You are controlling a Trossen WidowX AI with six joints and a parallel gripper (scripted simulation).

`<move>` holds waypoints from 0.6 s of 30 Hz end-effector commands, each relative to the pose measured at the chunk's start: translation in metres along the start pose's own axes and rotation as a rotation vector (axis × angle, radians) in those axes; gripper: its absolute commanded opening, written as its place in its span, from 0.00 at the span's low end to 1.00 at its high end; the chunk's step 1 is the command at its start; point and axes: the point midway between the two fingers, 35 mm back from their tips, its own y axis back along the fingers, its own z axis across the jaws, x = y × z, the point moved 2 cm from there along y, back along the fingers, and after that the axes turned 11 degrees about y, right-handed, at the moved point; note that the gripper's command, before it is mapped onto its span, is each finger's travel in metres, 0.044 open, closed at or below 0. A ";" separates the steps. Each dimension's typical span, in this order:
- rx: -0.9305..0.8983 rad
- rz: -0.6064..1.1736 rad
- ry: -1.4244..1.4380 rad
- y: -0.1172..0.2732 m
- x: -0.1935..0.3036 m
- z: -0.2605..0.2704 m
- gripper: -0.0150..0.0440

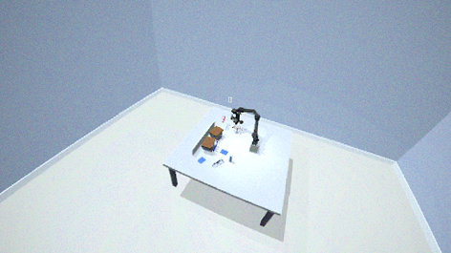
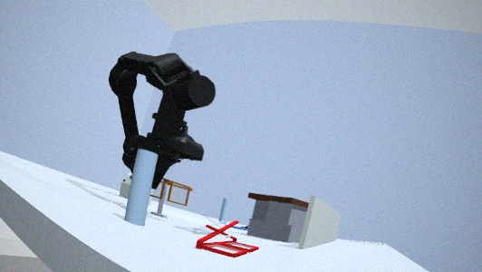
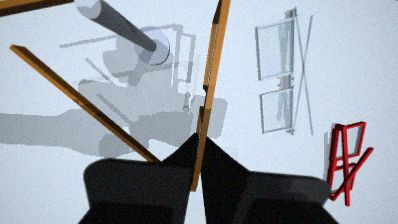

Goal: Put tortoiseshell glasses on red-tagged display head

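Observation:
The brown tortoiseshell glasses [image 2: 188,198] [image 3: 80,102] hang in my gripper [image 1: 236,122] [image 2: 156,187] [image 3: 198,137], which is shut on the front frame near its middle. Their temples are unfolded and reach left in the wrist view. They are off the table, beside a thin grey post [image 2: 160,203] [image 3: 125,30] on a round base. Two grey blocky shapes with brown tops, seemingly the display heads, stand apart from my gripper: one farther back [image 1: 216,132], one nearer [image 1: 209,143]. I cannot make out a red tag on either. No head shows in the wrist view.
Red glasses [image 1: 223,119] [image 2: 217,233] [image 3: 344,160] and clear grey glasses [image 3: 285,82] lie on the table. A light blue cylinder [image 2: 142,188] stands by my gripper, another [image 2: 224,209] farther off. A low wall [image 2: 319,222] runs behind the heads. Blue patches [image 1: 224,152] [image 1: 201,160] lie nearby.

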 end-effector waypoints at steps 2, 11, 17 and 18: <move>0.007 0.000 0.000 0.002 0.004 -0.002 0.25; 0.007 0.001 0.000 0.002 0.009 -0.002 0.25; 0.007 0.001 0.000 0.002 0.013 -0.003 0.25; 0.007 0.001 0.000 0.002 0.013 -0.003 0.25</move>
